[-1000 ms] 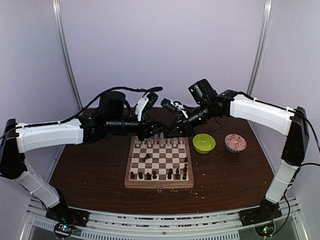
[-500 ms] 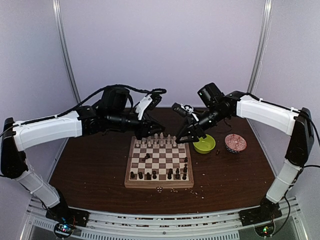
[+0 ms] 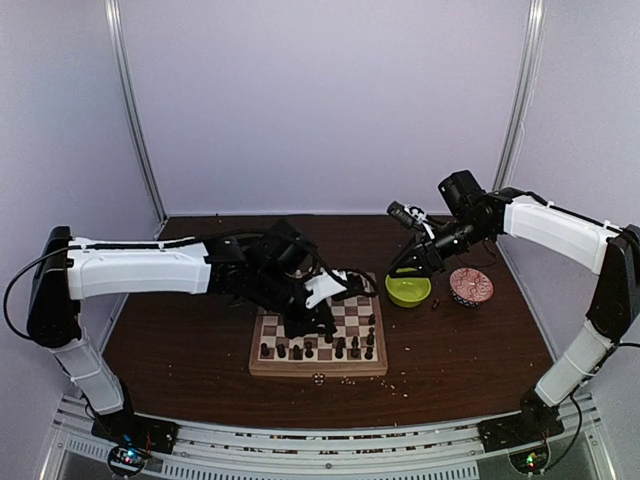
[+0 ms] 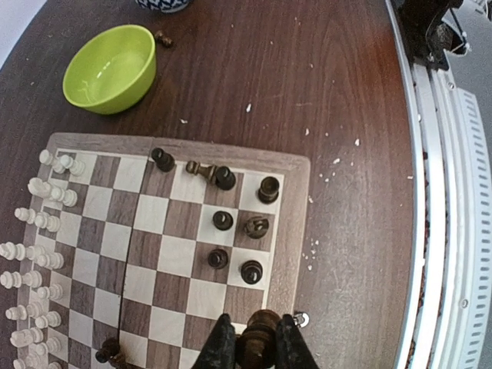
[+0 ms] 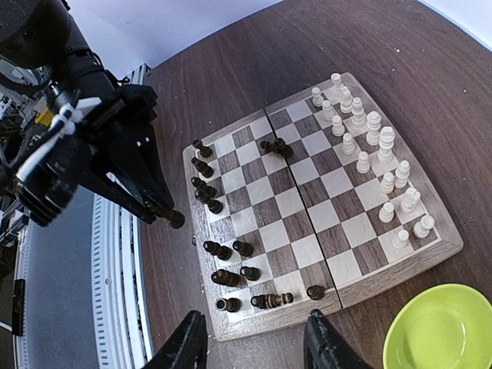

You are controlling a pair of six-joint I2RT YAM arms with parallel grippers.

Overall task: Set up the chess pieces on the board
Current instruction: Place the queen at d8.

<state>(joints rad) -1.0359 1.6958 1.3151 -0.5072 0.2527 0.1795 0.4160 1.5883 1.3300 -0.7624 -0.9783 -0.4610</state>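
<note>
The left pincer (image 4: 257,350) grips a dark brown piece (image 4: 262,327) over the near rim of the board (image 4: 297,231), the right pincer (image 5: 254,342) gapes empty beside the lime-green bowl (image 5: 442,330), and I'd fear those fingers toppling the neighbouring dark pieces (image 4: 251,271) while setting it down.

Checked wooden board (image 5: 288,201) — cream pieces (image 5: 373,123) in two rows along one edge, dark pieces (image 5: 243,248) loose opposite, some toppled
</note>
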